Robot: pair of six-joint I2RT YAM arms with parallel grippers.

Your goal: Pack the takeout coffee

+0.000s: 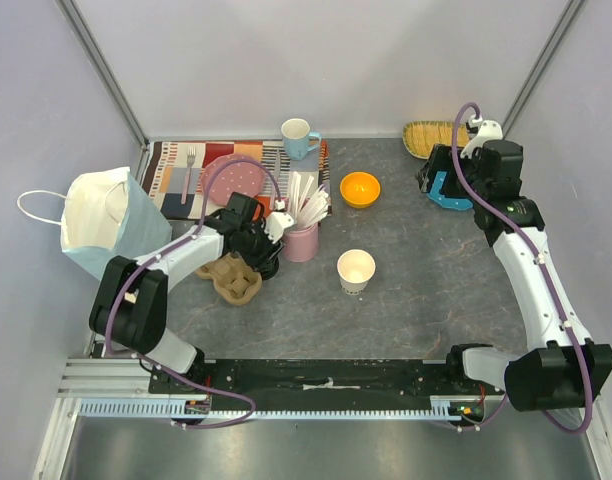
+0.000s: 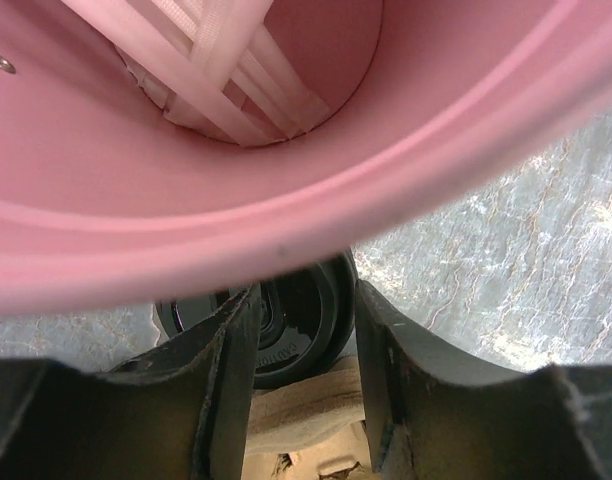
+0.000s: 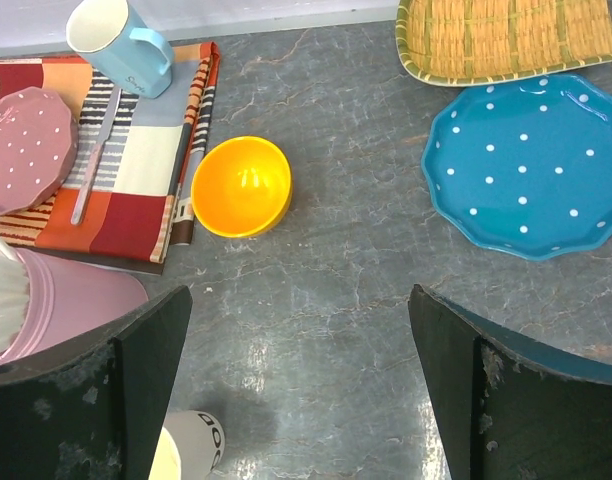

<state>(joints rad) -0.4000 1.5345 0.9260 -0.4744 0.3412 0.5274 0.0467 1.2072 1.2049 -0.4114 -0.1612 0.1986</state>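
Beside pink cup (image 1: 300, 243) | left gripper (image 2: 304, 298) straddles black lid (image 2: 304, 342), grip cannot be told | right gripper (image 3: 298, 300) spread wide

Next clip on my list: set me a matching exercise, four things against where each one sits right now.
Things:
1. orange bowl
2. light-blue mug
3. paper bag
4. black lid

Places:
a. framed by the fingers of the left pincer
b. far left in the top view
c. at the far right corner of the placemat
d. between the placemat and the blue plate

Pairs: 1-d, 2-c, 3-b, 4-a
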